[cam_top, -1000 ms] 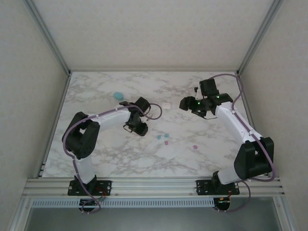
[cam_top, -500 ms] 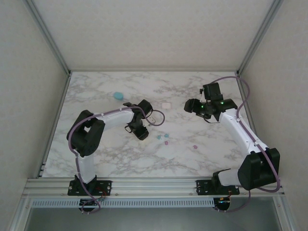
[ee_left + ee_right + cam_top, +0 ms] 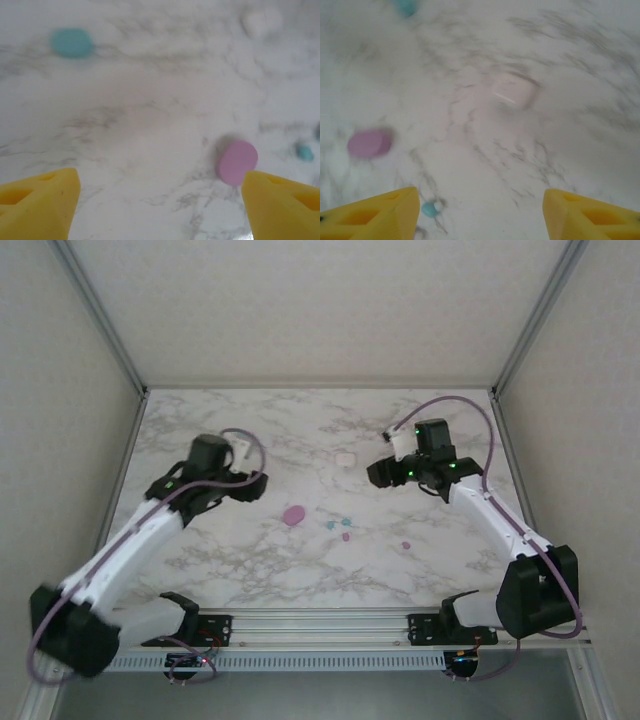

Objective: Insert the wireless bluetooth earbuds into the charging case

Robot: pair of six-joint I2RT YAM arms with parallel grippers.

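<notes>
The earbuds (image 3: pixel 331 525) lie loose on the marble table (image 3: pixel 200 410), a small teal and pink cluster near the middle, with a stray pink earbud (image 3: pixel 406 544) apart from them at 4 o'clock; none sits in a case yet.

The right gripper (image 3: pixel 380 472) hangs with its yellow fingers spread wide and nothing between them (the wrist view shows only bare marble in the gap); the left gripper (image 3: pixel 255 485) is likewise wide open and empty.

Seen from above, the cluster lies at 7 o'clock from the right gripper and at 4 o'clock from the left gripper, beyond the pink case (image 3: pixel 293 515); the right arm looks the nearer.

In the right wrist view a teal earbud (image 3: pixel 430 209) sits at 9 o'clock from the right gripper (image 3: pixel 480 210), just beside its left finger; its long axis seems to run across the view, though blur makes that uncertain.

The white case (image 3: pixel 514 91) lies at 12 o'clock from the gap; the teal case (image 3: pixel 71 42) lies far off at the left gripper's (image 3: pixel 160 200) 11 o'clock.

I judge the next move to be a short sideways shift and descent.
</notes>
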